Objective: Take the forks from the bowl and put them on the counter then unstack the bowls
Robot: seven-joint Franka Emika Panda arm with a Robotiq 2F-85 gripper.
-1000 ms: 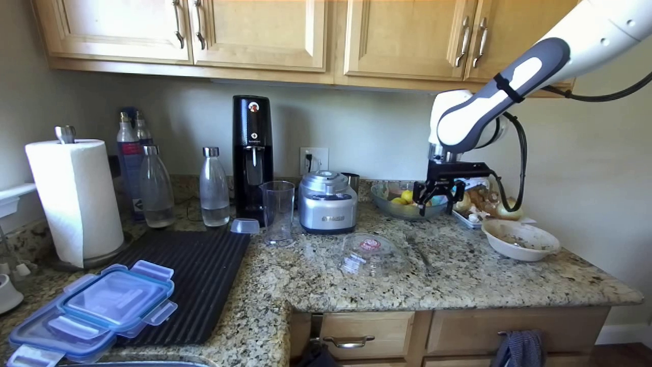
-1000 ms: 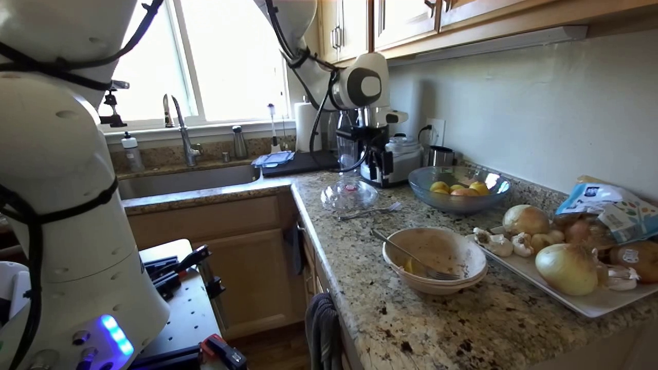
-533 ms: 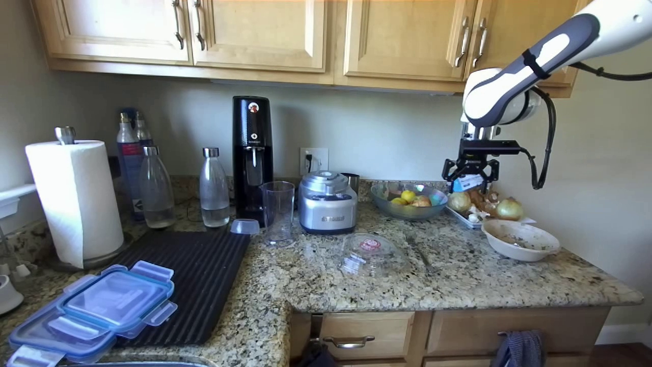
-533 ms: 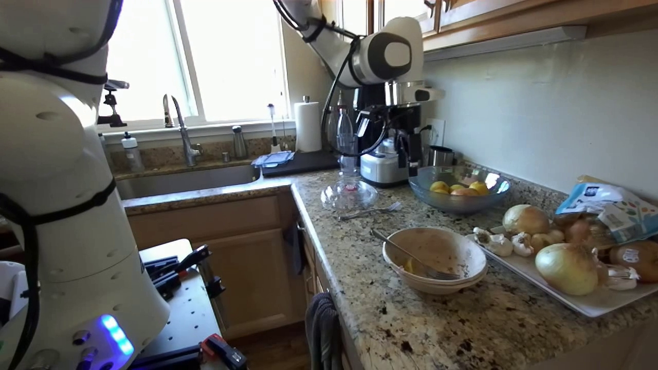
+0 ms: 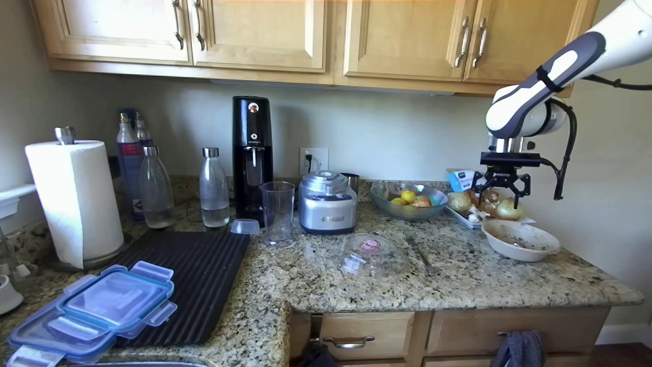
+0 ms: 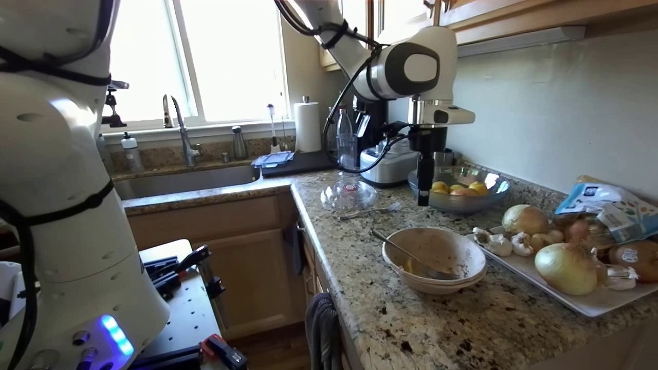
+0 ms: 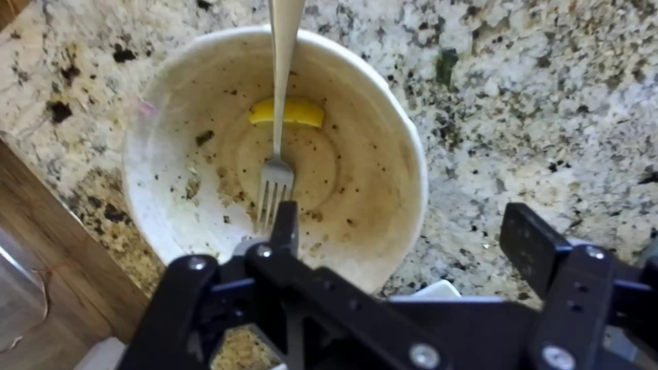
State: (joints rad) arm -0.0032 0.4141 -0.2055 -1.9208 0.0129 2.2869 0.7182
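Two stacked off-white bowls stand on the speckled counter [image 6: 370, 308]; the upper bowl [image 6: 437, 244] sits in the lower bowl [image 6: 437, 289]. They also show in an exterior view [image 5: 519, 250]. A silver fork [image 6: 408, 253] lies in the upper bowl, handle over the rim, and shows in the wrist view [image 7: 280, 108] beside a lemon wedge. Another fork [image 6: 367, 211] lies flat on the counter. My gripper [image 5: 496, 199] is open and empty, above and behind the bowls. In the wrist view the gripper [image 7: 403, 223] has one finger over the bowl, overlapping the tines, the other over counter.
A clear bowl with yellow fruit [image 6: 460, 203] stands behind the bowls. A white tray [image 6: 545, 288] with onions and garlic lies close beside them. A clear plastic lid [image 6: 349, 195] and a food processor [image 5: 328, 204] stand farther along. Wall cabinets [image 5: 407, 41] hang above.
The gripper has moved away from over the counter near the clear fruit bowl towards the stacked bowls, rising first and then coming down somewhat. It stays open. Forks and bowls have not moved.
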